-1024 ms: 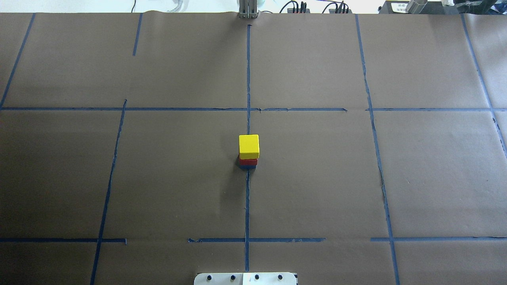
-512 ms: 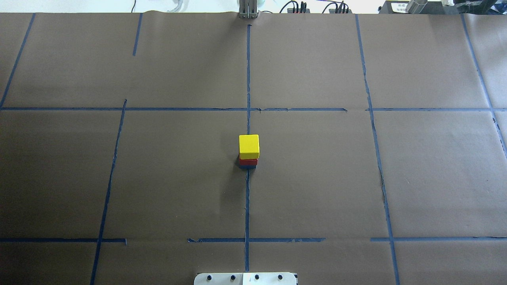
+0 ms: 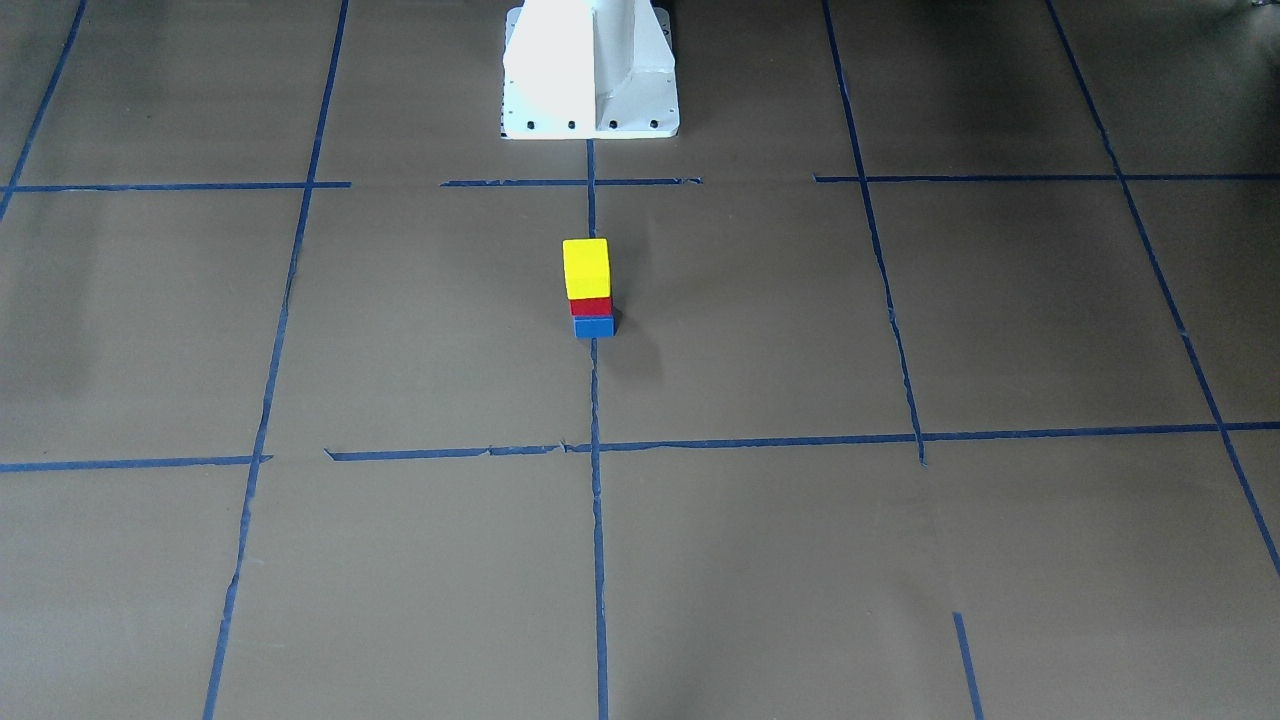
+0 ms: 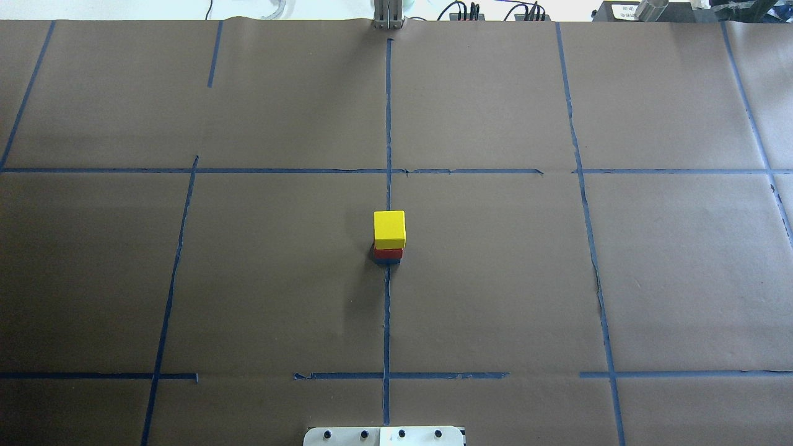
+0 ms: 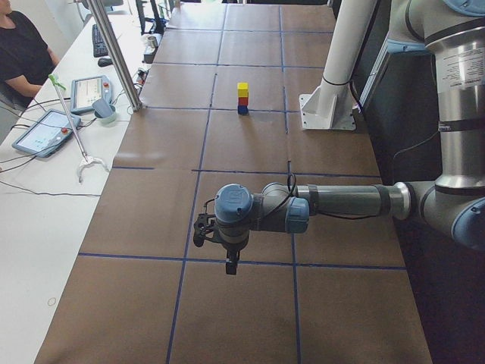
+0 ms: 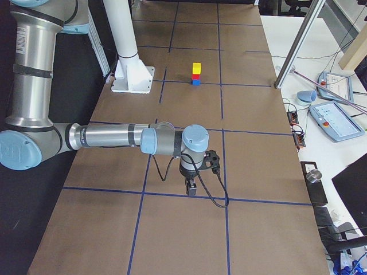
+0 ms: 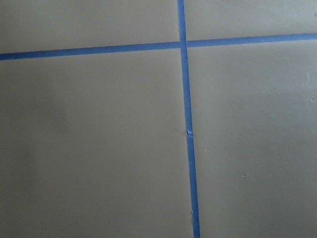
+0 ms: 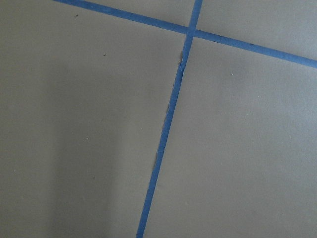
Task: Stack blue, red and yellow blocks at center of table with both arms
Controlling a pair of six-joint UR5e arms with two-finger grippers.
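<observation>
The three blocks stand in one stack at the table's centre, on the middle tape line: yellow block [image 4: 389, 228] on top, red block [image 4: 388, 253] under it, blue block [image 4: 388, 261] at the bottom. The front-facing view shows the same stack, with yellow [image 3: 585, 268], red [image 3: 590, 306] and blue [image 3: 593, 326]. My left gripper [image 5: 230, 265] shows only in the exterior left view, far from the stack over bare paper. My right gripper [image 6: 192, 191] shows only in the exterior right view, also far from it. I cannot tell whether either is open or shut. Both wrist views show only paper and tape.
Brown paper with a blue tape grid [image 4: 387, 310] covers the table. The white robot base [image 3: 590, 70] stands at the robot's side. A metal post [image 5: 121, 61], tablets [image 5: 42, 130] and a seated person [image 5: 19, 53] are at the operators' side.
</observation>
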